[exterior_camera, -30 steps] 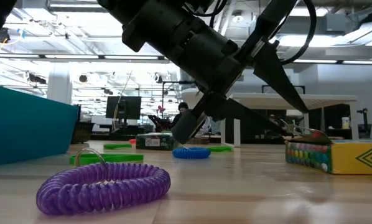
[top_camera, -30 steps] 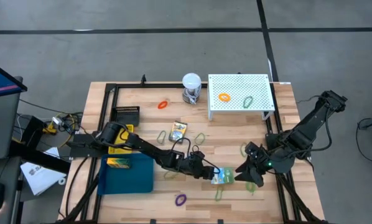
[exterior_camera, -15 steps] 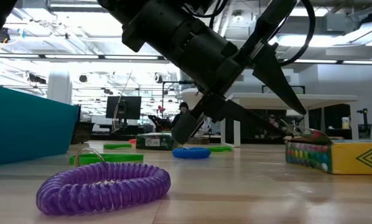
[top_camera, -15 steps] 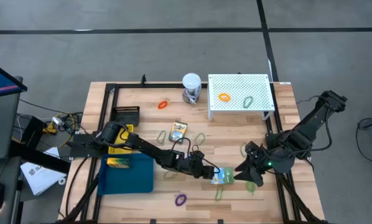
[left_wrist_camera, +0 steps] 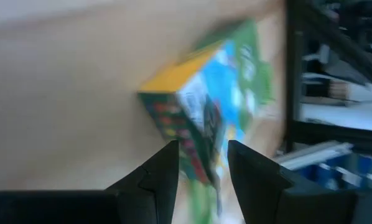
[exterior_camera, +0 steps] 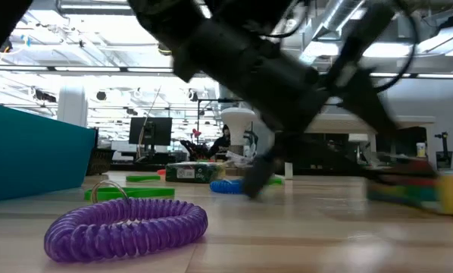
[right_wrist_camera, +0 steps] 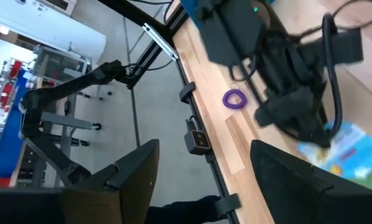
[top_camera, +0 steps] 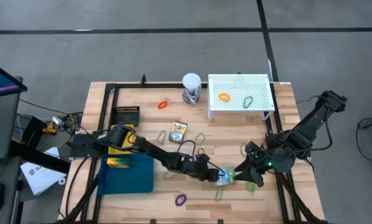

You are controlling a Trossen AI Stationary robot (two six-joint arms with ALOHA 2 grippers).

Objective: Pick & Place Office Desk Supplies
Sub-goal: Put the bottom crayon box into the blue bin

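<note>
Office supplies are lying scattered across the wooden desk [top_camera: 148,118], with the blue tray [top_camera: 129,174] sitting at its left-front part, the yellow bin [top_camera: 117,143] and black mesh basket [top_camera: 126,114] lining up behind it, and a purple loop [top_camera: 181,200] resting near the front edge. Left tool [top_camera: 216,175] is reaching out right of centre with its fingers [left_wrist_camera: 158,171] narrowly parted around a corner of the printed packet [top_camera: 224,178], which is lying on the desk between the two tools. Right tool [top_camera: 243,172] is hanging high above the desk, fingers [right_wrist_camera: 139,165] spread wide.
</note>
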